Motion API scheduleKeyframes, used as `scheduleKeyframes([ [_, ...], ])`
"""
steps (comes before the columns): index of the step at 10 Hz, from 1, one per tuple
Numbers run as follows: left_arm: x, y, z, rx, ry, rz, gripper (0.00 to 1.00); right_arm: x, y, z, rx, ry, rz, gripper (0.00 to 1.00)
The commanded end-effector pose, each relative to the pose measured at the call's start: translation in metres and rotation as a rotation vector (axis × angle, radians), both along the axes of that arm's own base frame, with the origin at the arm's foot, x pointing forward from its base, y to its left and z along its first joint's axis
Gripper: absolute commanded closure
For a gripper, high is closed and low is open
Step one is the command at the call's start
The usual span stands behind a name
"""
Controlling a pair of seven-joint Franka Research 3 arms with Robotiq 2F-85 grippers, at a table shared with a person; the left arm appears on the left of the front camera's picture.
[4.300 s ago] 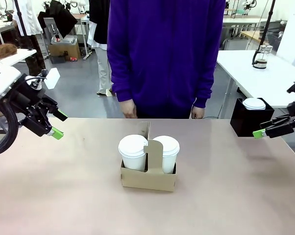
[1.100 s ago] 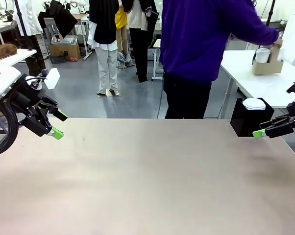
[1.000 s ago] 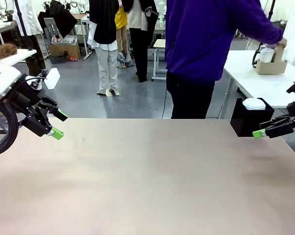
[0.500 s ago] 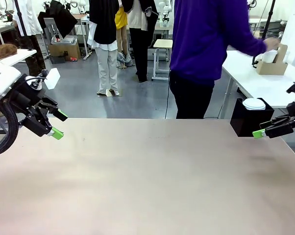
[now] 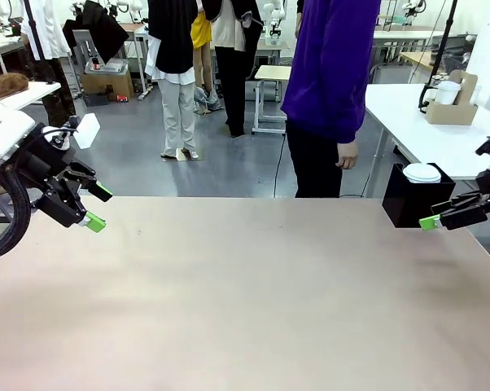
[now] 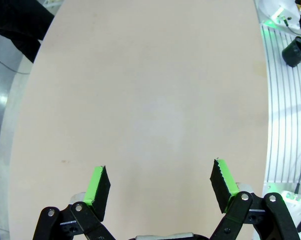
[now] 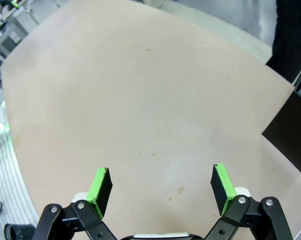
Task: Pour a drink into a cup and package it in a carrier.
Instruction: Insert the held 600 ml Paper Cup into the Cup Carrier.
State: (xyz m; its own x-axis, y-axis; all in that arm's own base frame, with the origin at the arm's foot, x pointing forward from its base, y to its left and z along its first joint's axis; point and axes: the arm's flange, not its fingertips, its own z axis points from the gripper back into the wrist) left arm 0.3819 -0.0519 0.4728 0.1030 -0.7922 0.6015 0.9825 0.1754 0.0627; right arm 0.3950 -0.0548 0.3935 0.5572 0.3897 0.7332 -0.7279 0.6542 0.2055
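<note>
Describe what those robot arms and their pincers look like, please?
Each arm has a white shell and black cabling. The left gripper and right gripper are black metal linkages with silver pivot bolts, ending in two fingers tipped with bright green ridged pads.

Beige table (image 5: pixel 245 301) — black box (image 5: pixel 412 199) at right corner.

The left gripper (image 6: pixel 159 186) hangs over the beige table (image 6: pixel 150 90) with its jaws wide apart and nothing between them. Both green pads (image 6: pixel 97 184) are above bare tabletop. At the top right, past the table edge, a black cylinder (image 6: pixel 296 49) is near a green light (image 6: pixel 271 21).
</note>
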Motion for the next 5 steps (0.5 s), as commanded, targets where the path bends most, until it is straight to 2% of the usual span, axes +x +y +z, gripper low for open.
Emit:
scheduleKeyframes([
  [1,-0.0007,0.0014,0.0012,-0.01,-0.002,-0.012,0.0,-0.0004,-0.0019,0.0006,-0.013,-0.014,0.007,0.0],
  [5,-0.0007,0.0014,0.0012,-0.01,-0.002,-0.012,0.0,-0.0004,-0.0019,0.0006,-0.013,-0.014,0.007,0.0],
])
